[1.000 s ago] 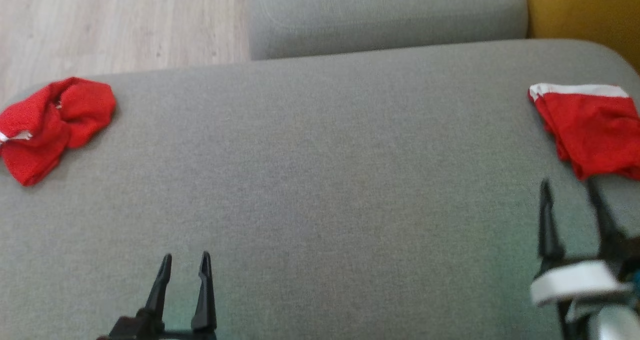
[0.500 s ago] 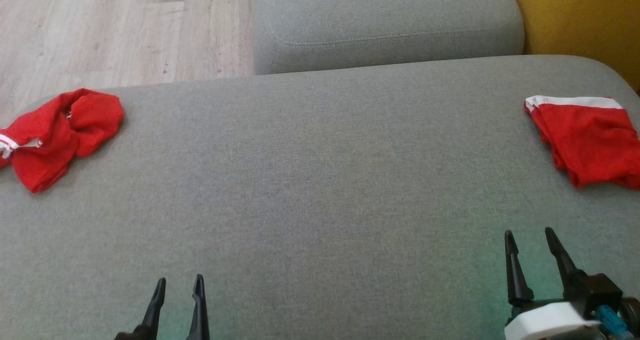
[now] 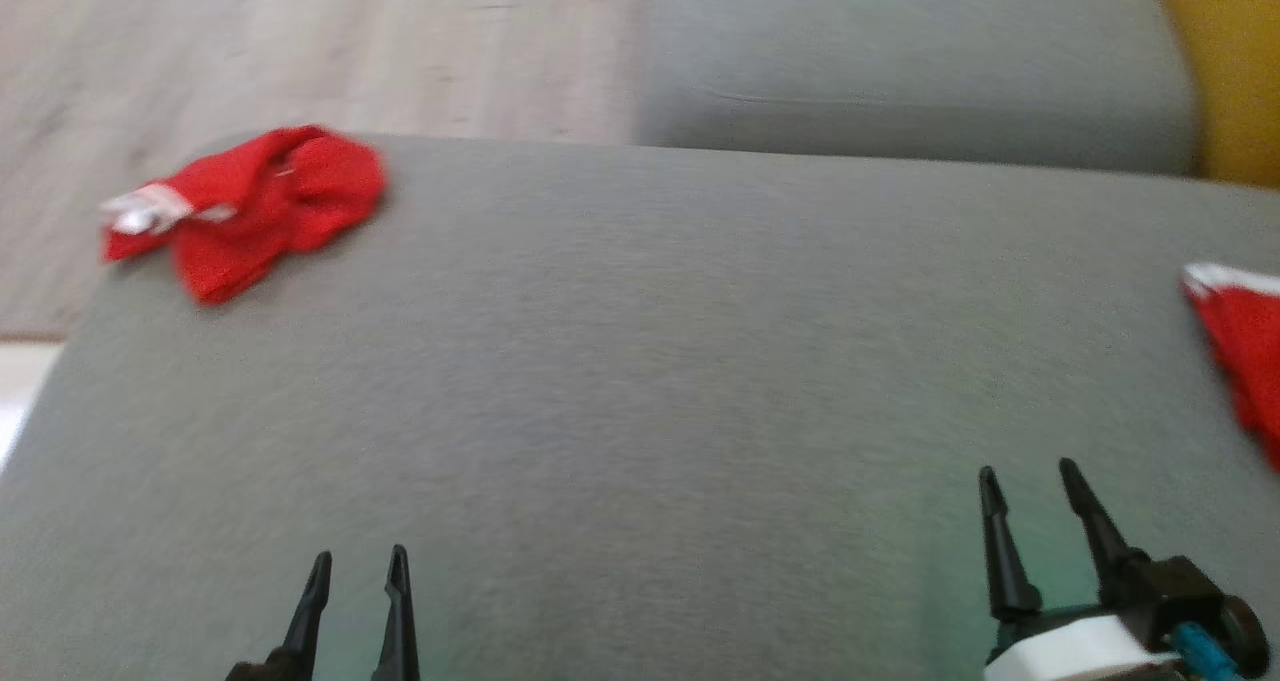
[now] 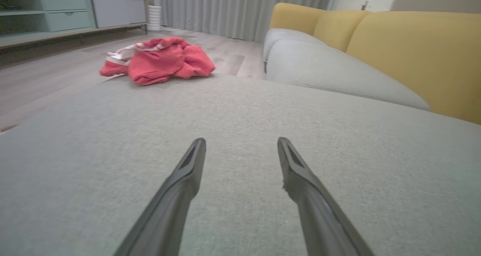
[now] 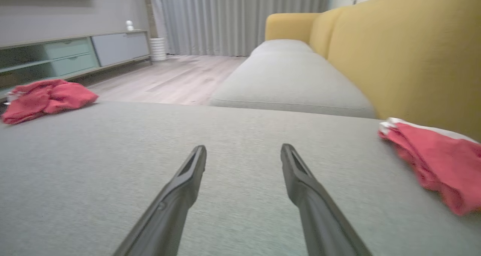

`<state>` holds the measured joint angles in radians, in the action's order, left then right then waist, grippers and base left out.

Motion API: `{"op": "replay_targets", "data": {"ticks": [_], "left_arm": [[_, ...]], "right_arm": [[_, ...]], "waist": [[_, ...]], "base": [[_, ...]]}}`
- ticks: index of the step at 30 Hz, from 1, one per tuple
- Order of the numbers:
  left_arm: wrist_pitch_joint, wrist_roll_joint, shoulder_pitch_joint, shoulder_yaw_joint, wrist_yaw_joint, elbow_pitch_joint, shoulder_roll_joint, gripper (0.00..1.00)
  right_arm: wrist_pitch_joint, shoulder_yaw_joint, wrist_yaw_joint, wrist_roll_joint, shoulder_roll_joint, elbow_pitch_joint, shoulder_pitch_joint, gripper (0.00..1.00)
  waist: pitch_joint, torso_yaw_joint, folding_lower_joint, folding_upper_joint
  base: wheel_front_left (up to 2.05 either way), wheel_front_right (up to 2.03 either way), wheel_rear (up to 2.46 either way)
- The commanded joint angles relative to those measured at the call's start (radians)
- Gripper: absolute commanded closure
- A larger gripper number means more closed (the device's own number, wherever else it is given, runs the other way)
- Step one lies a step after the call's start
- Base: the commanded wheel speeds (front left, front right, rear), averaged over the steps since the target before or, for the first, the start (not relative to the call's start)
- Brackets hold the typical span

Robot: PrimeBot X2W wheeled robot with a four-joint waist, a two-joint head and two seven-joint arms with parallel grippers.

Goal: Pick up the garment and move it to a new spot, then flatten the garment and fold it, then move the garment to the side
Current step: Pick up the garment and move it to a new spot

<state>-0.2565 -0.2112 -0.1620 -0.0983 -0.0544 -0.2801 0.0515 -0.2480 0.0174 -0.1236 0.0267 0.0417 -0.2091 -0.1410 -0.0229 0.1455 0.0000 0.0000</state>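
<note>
A crumpled red garment (image 3: 250, 206) with white trim lies at the far left corner of the grey cushion (image 3: 640, 361); I also see it in the left wrist view (image 4: 158, 60) and the right wrist view (image 5: 45, 98). A second red garment (image 3: 1245, 346), folded with a white band, lies at the cushion's right edge (image 5: 436, 158). My left gripper (image 3: 355, 561) hangs open over the near left of the cushion (image 4: 240, 139), holding nothing. My right gripper (image 3: 1030, 476) is open over the near right (image 5: 242, 147), empty, to the left of the folded piece.
A second grey seat cushion (image 3: 900, 81) lies beyond, with a yellow backrest (image 3: 1235, 61) on the right. Wooden floor (image 3: 250, 51) lies past the cushion's far left edge. A low cabinet (image 4: 56, 15) and grey curtains (image 5: 240, 19) stand across the room.
The head camera has swung left, so the whole scene slid right. My right gripper drew back from the folded garment's edge toward the near side. Both grippers stayed open.
</note>
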Motion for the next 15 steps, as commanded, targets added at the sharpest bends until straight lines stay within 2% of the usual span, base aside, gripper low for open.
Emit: {"op": "replay_targets", "data": {"ticks": [1, 5, 8, 12, 15], "left_arm": [[-0.005, 0.005, 0.034, 0.031, -0.004, 0.036, -0.001, 0.00], [-0.005, 0.005, 0.011, 0.050, -0.005, 0.045, -0.001, 0.00], [-0.005, -0.007, -0.008, 0.067, -0.003, 0.059, -0.001, 0.00], [-0.005, -0.039, -0.002, 0.088, -0.014, 0.075, 0.000, 0.00], [0.003, -0.067, 0.056, 0.102, -0.033, 0.089, 0.025, 0.00]], "right_arm": [[-0.014, -0.038, -0.007, 0.012, 0.009, 0.034, 0.027, 0.00], [-0.014, -0.085, -0.007, 0.019, 0.009, 0.030, 0.042, 0.00], [-0.014, -0.112, -0.007, 0.022, 0.009, 0.026, 0.049, 0.00], [-0.014, -0.122, -0.007, 0.023, 0.009, 0.024, 0.048, 0.00], [-0.014, -0.133, -0.007, 0.010, 0.009, 0.028, 0.055, 0.00]], "waist": [[-0.013, 0.117, 0.0000, 0.0000], [-0.023, 0.211, 0.0000, 0.0000], [-0.025, 0.247, 0.0000, 0.0000], [-0.012, 0.256, 0.0000, 0.0000], [0.032, 0.233, 0.0000, 0.0000]], "base": [[0.00, 0.00, 0.00], [0.00, 0.00, 0.00], [0.00, 0.00, 0.00], [0.00, 0.00, 0.00], [0.00, 0.00, 0.00]]}}
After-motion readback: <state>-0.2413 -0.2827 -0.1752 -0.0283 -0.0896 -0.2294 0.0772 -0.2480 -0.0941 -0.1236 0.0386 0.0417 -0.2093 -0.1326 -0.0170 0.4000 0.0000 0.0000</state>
